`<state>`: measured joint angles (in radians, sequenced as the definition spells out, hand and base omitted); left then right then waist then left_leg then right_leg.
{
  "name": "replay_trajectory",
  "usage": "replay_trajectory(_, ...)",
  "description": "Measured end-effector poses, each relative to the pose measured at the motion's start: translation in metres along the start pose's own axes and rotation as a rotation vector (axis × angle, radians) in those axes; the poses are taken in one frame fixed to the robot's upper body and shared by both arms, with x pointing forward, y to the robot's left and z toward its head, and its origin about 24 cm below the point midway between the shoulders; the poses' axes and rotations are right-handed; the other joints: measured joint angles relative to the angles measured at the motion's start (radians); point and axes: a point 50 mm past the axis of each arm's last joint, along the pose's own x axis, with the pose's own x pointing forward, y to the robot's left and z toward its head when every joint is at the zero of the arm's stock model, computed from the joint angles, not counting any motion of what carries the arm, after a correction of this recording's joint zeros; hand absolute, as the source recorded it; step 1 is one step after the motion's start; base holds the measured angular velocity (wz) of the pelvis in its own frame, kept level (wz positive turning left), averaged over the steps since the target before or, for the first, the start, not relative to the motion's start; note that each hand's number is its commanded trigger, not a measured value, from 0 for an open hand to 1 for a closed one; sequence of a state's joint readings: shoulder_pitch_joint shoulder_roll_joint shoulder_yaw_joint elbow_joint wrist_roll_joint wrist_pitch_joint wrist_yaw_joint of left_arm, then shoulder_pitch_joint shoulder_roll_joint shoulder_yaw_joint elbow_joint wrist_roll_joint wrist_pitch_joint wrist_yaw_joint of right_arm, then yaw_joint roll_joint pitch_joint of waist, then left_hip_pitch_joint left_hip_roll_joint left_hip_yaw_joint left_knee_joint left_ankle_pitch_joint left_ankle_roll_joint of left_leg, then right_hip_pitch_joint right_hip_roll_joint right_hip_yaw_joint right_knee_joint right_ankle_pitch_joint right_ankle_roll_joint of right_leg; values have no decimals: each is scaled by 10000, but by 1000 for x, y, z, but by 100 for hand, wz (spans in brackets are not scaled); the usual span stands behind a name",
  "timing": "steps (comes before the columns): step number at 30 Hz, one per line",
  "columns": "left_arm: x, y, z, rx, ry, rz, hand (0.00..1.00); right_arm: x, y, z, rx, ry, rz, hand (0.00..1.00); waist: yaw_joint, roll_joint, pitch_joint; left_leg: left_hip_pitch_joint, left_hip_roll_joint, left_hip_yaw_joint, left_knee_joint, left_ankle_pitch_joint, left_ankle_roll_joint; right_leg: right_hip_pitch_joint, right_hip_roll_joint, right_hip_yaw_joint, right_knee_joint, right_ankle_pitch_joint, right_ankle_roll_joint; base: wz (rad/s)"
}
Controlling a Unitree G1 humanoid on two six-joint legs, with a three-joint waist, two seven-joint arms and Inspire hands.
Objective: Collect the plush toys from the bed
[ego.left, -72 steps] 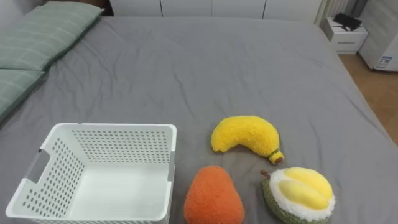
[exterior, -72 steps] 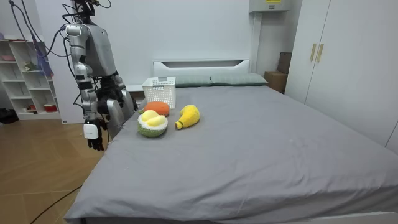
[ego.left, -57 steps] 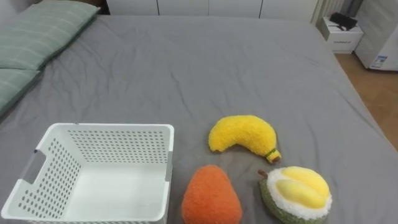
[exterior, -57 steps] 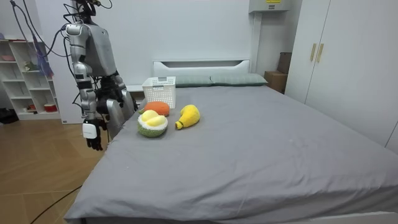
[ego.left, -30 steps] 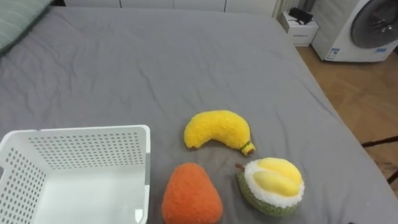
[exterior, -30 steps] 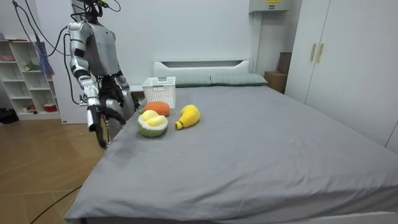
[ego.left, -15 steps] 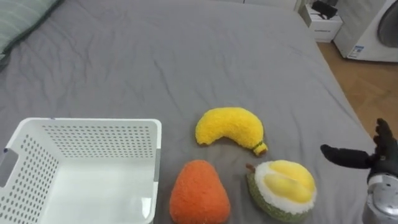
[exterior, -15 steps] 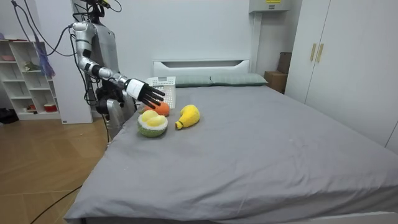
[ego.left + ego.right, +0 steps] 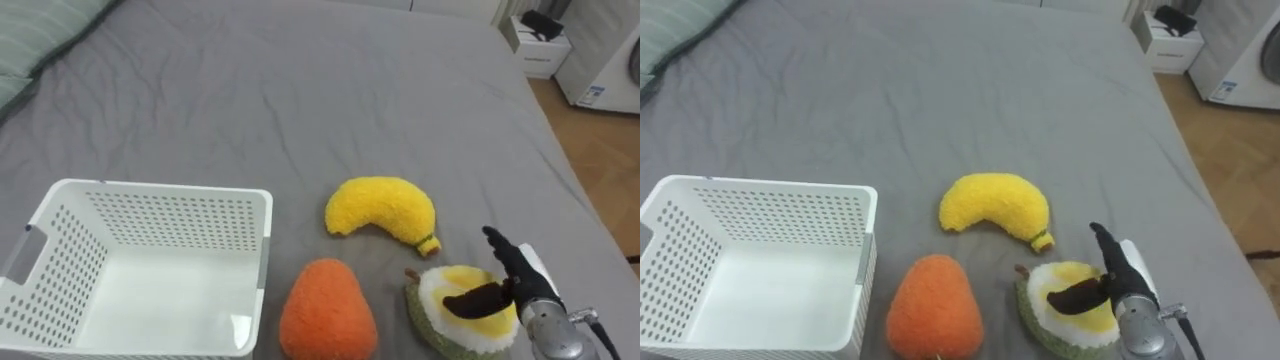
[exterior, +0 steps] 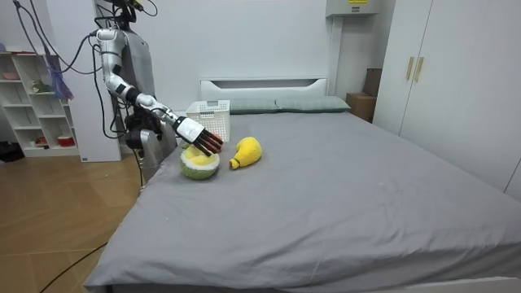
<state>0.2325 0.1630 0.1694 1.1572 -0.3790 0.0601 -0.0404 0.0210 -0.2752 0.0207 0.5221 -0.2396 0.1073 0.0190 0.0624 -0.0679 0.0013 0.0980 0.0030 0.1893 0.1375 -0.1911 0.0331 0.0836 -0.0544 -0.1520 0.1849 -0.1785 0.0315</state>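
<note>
The right hand [image 9: 512, 277] reaches over the durian [image 9: 447, 322], fingers spread wide and still moving above its yellow top, not yet curled round it. The banana [image 9: 382, 210] lies just behind, the orange toy [image 9: 327, 310] beside it, next to the white basket [image 9: 150, 198] on the bed [image 9: 300, 90].

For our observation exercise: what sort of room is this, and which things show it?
Most likely a bedroom: a wide bed with a grey sheet, green pillows at its head, and a tall white wardrobe beside it.
</note>
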Motion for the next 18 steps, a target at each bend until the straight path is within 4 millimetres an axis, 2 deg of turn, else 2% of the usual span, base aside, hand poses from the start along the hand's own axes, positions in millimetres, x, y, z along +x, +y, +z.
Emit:
replay_trajectory(2, 0, 1, 1, -27, -43, 37, 0, 1, 2, -6, -327, 244, 301, 0, 6, -70, -4, -1, 2, -13, 24, 1, -1, 15, -1, -27, -10, 0, 0, 5)
replay_trajectory(6, 0, 3, 4, -5, -126, 67, 0, 0, 9, -32, -1190, 1435, 893, 0, 217, -212, 13, -15, 4, -11, 73, -1, -2, 18, -2, -22, -14, 1, -1, 0)
replay_trajectory(10, 0, 3, 6, 71, -182, 83, 0, -1, 9, -35, -1611, 1555, 1189, 0, 220, -201, 20, -30, 6, -32, 104, -5, -1, 12, 0, -38, -57, 9, -4, 1)
replay_trajectory(14, 0, 2, 9, 106, -222, 43, 0, 0, 8, -36, -1627, 1653, 1351, 0, 242, -130, -31, -55, 13, -72, 110, -5, -2, 36, 15, -82, -159, 65, -6, 3)
replay_trajectory(17, 1, 0, 11, 116, -245, -38, 0, 0, 9, -36, -1689, 1668, 1482, 0, 256, -69, -33, -82, 18, -123, 127, -4, -2, 35, 14, -148, -159, 72, -14, 4)
replay_trajectory(18, 1, 0, 11, 108, -247, -50, 0, 0, 9, -37, -1793, 1679, 1521, 10, 273, -43, -31, -80, 24, -116, 126, -5, -3, 36, 17, -143, -155, 73, -16, 0)
